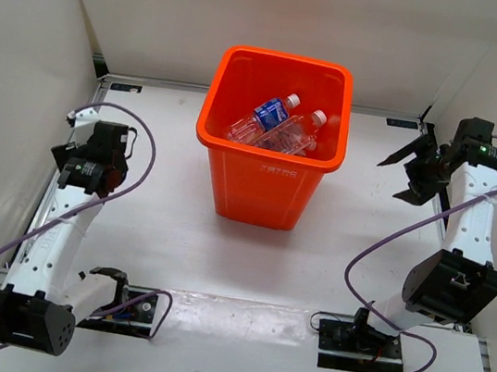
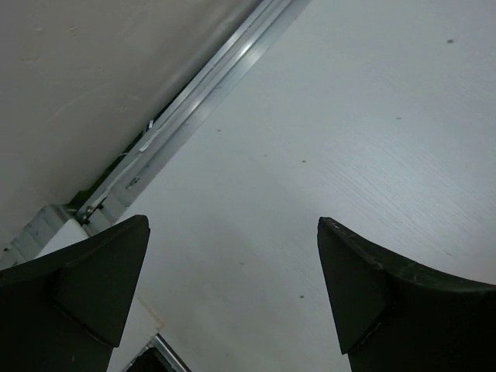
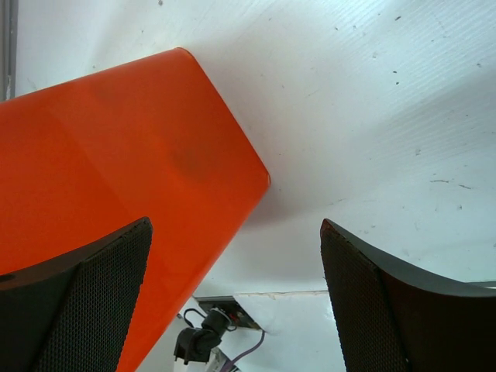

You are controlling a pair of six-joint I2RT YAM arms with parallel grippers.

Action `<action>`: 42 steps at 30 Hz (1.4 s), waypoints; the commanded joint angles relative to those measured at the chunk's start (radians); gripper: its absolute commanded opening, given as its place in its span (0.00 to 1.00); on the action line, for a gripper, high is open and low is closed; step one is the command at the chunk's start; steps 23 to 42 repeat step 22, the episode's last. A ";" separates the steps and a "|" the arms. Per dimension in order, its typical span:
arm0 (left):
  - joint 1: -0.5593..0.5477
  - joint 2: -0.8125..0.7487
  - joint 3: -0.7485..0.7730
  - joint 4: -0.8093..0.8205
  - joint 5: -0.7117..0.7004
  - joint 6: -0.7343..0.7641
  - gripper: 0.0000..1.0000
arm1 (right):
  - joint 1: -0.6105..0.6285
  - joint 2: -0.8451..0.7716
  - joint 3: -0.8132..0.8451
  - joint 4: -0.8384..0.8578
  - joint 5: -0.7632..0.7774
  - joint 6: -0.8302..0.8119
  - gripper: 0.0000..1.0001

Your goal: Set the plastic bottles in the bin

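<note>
Plastic bottles (image 1: 281, 124) lie in the bin (image 1: 262, 188); job looks done. My left pincer (image 2: 232, 225) and right pincer (image 3: 235, 223) gape empty.

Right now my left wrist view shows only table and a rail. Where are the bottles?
Observer: The plastic bottles lie inside the bin; one has a blue label.
Operator: Are any outside it?
Observer: The top view shows none on the table.
Operator: And the right gripper?
Observer: The right gripper is open and empty, off to the bin's right and apart from it.
</note>
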 commanded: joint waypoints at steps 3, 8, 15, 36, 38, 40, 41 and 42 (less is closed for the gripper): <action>0.003 0.006 -0.117 0.102 -0.041 0.096 1.00 | -0.018 -0.021 0.040 -0.020 0.017 -0.029 0.90; 0.005 0.023 -0.209 0.328 0.167 0.344 1.00 | -0.007 0.019 0.083 -0.024 0.010 -0.040 0.90; 0.003 -0.026 -0.324 0.507 0.224 0.344 1.00 | 0.056 0.108 0.204 -0.061 0.022 -0.074 0.90; 0.002 -0.088 -0.407 0.661 0.217 0.300 1.00 | 0.082 0.090 0.312 -0.118 0.111 -0.100 0.90; 0.002 -0.088 -0.407 0.661 0.217 0.300 1.00 | 0.082 0.090 0.312 -0.118 0.111 -0.100 0.90; 0.002 -0.088 -0.407 0.661 0.217 0.300 1.00 | 0.082 0.090 0.312 -0.118 0.111 -0.100 0.90; 0.002 -0.088 -0.407 0.661 0.217 0.300 1.00 | 0.082 0.090 0.312 -0.118 0.111 -0.100 0.90; 0.002 -0.088 -0.407 0.661 0.217 0.300 1.00 | 0.082 0.090 0.312 -0.118 0.111 -0.100 0.90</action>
